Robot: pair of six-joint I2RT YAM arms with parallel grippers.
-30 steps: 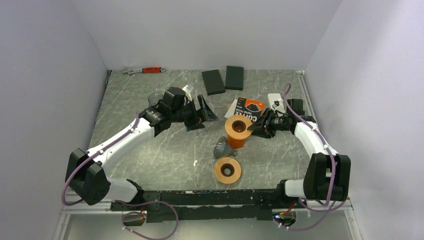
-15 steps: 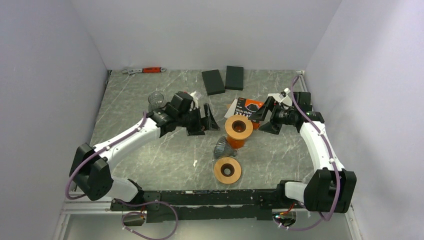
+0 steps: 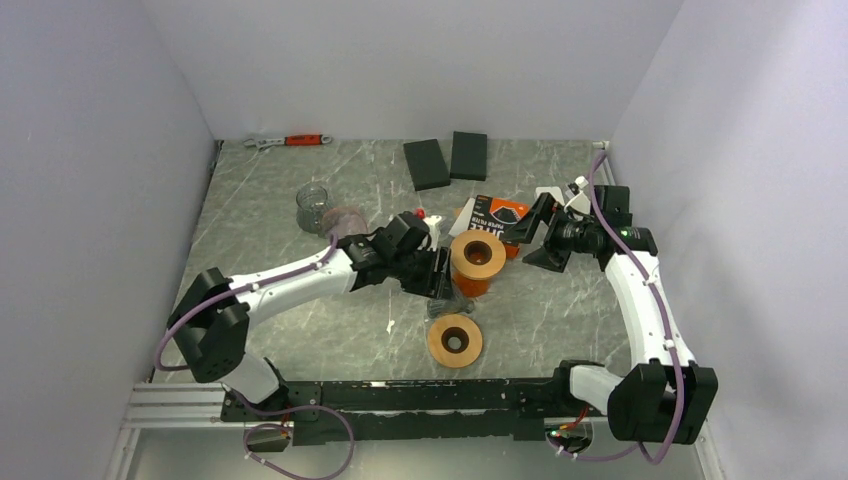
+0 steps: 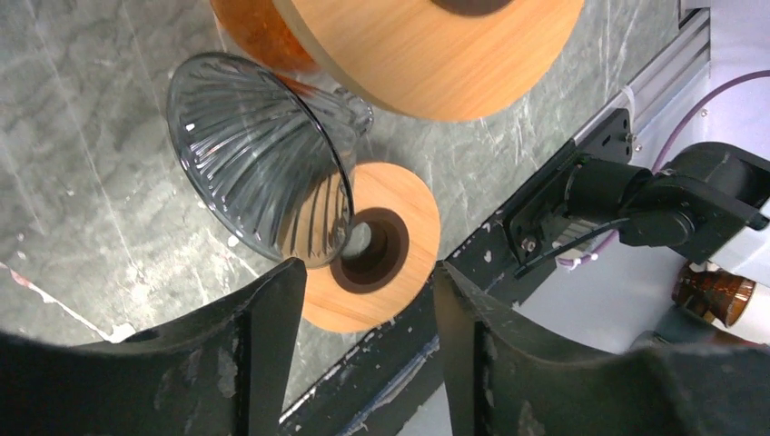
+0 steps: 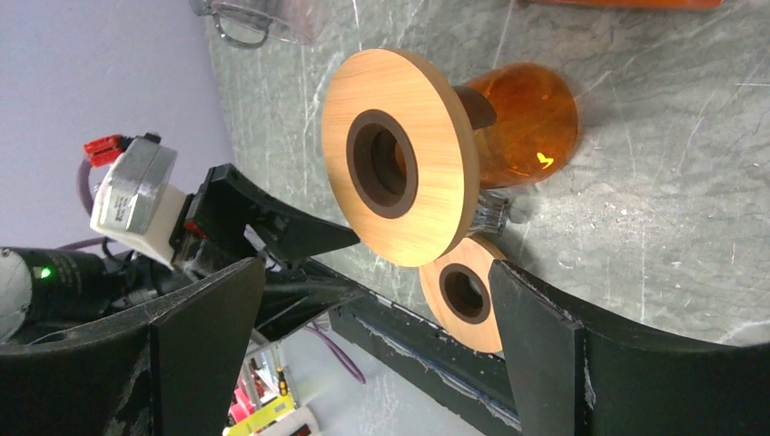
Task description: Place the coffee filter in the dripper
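Note:
The clear ribbed glass dripper (image 4: 259, 173) lies on its side on the table, between the orange carafe (image 3: 477, 265) and a loose wooden ring (image 3: 455, 340). My left gripper (image 4: 363, 300) hovers over the dripper's rim and that ring (image 4: 381, 245), open and holding nothing. It stands just left of the carafe (image 3: 440, 275). My right gripper (image 3: 535, 232) is open, right of the carafe and apart from it. The carafe's wooden collar (image 5: 399, 154) faces it. An orange and black packet of paper filters (image 3: 497, 215) lies behind the carafe. No loose coffee filter is in view.
A glass jar (image 3: 313, 205) and a clear cup (image 3: 345, 218) stand at the left. Two black blocks (image 3: 445, 160) and a red-handled wrench (image 3: 290, 141) lie along the back. The black rail (image 3: 450, 395) runs along the near edge.
My left arm swung right and nearer, down beside the carafe over the dripper, its jaws narrowing. My right gripper drew back from the carafe's collar and opened wide.

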